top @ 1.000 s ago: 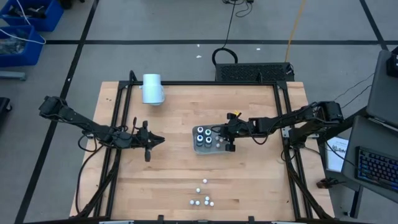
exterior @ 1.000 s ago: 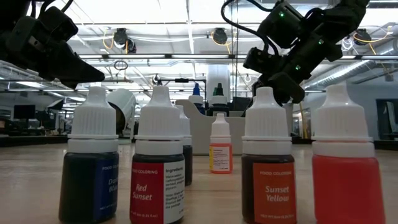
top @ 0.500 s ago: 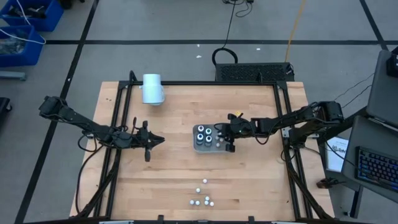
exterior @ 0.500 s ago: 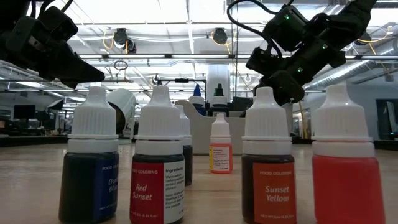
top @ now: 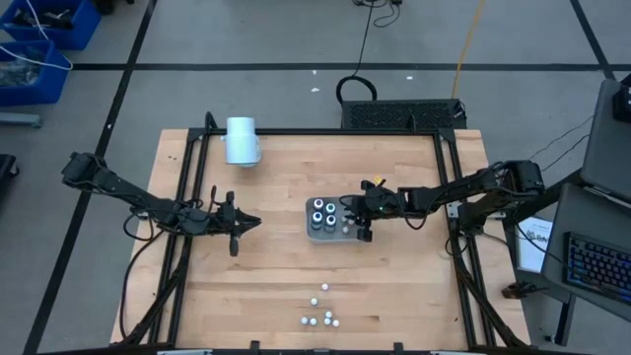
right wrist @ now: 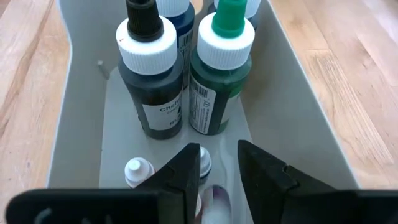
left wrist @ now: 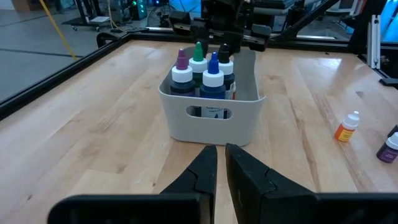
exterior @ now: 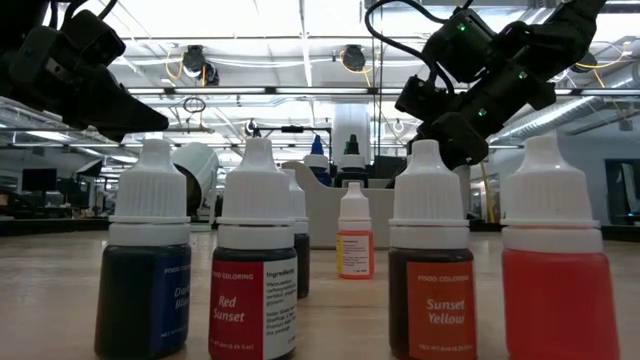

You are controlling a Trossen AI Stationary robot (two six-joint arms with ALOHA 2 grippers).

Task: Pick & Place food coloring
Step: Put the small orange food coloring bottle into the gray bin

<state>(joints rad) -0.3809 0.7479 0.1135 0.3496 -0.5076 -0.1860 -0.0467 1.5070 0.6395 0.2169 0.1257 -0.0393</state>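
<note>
Seen from above, the right gripper [top: 353,210] hovers over the tray [top: 329,234], left gripper [top: 246,223] parked, clenched empty. Its wrist camera shows fingers parted around a small bottle [right wrist: 214,198] (seemingly released) beside two big bottles [right wrist: 152,74].

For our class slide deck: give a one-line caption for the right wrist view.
Right gripper hangs open over the grey tray, above a small bottle lying beside black-tipped and green-tipped bottles.
</note>
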